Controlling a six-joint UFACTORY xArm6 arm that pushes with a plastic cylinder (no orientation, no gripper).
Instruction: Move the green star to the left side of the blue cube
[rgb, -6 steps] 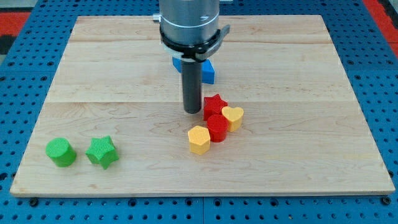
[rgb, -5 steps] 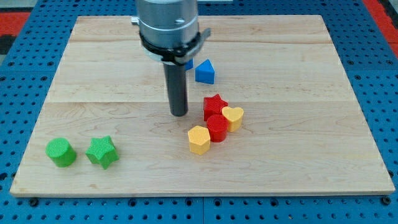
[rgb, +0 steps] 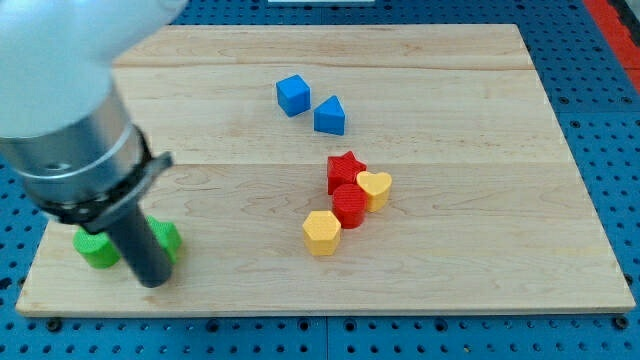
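Counting 2 blue, 2 red, 2 yellow, 2 green blocks.

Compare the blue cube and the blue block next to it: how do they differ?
The blue cube has a flat square top; the blue block beside it rises to a peak, like a wedge or prism. The cube lies nearer the view's top and left; the wedge lies below it, to the view's right. Both are the same blue, similar in size, apart from each other, and far from my tip, which is at the view's bottom left by the green blocks.
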